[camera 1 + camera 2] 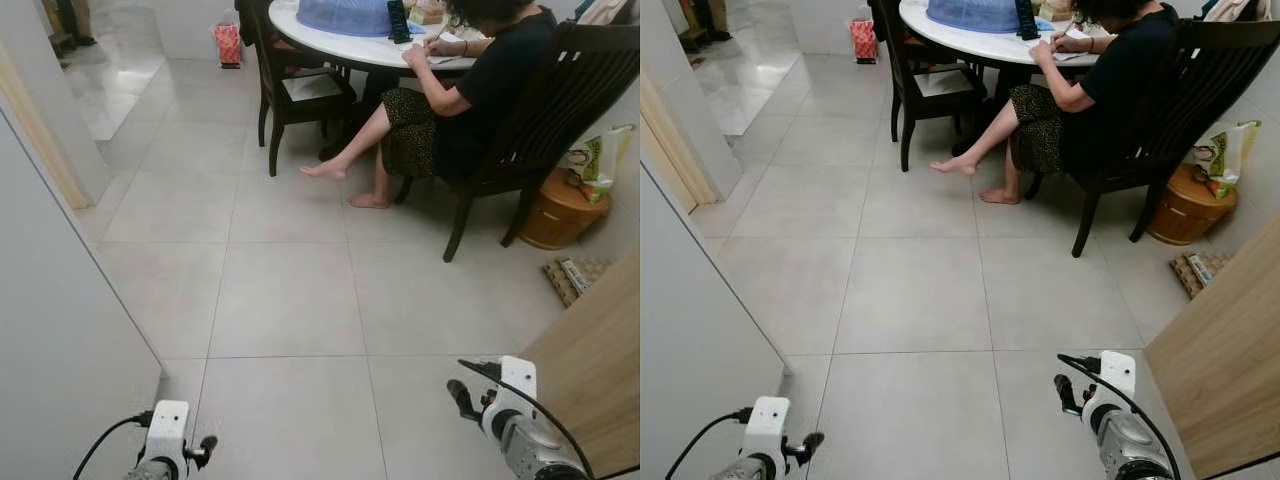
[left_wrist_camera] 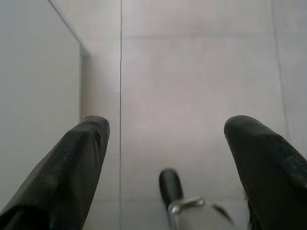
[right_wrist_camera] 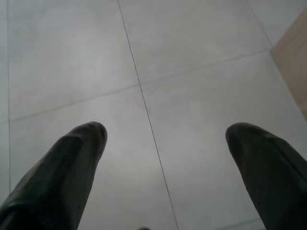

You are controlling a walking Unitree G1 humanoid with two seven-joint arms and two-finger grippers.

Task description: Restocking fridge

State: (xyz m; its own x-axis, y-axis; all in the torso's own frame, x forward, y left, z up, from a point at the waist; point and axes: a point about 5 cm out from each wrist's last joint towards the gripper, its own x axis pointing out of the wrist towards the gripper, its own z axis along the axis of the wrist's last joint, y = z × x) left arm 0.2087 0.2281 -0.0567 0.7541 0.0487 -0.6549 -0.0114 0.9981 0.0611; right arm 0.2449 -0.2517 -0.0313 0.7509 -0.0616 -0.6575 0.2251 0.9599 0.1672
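Both arms hang low over the grey tiled floor (image 1: 290, 300). My left gripper (image 2: 168, 129) is open, its two black fingers spread wide above bare tiles, with a tall white panel (image 1: 60, 350) close on its left. My right gripper (image 3: 165, 132) is open too, with nothing between its fingers and a tile seam running below it. Beside it rises a light wooden panel (image 1: 600, 350). The left wrist (image 1: 168, 440) and right wrist (image 1: 510, 400) sit at the lower edge of the left eye view. No item for the fridge is in sight.
A person (image 1: 470, 90) sits on a dark chair (image 1: 560, 110) at a round white table (image 1: 350, 45), with bare feet on the floor. A second dark chair (image 1: 295, 95) stands at the table's left. A wooden tub (image 1: 560, 210) and a bag (image 1: 600, 160) sit at the right.
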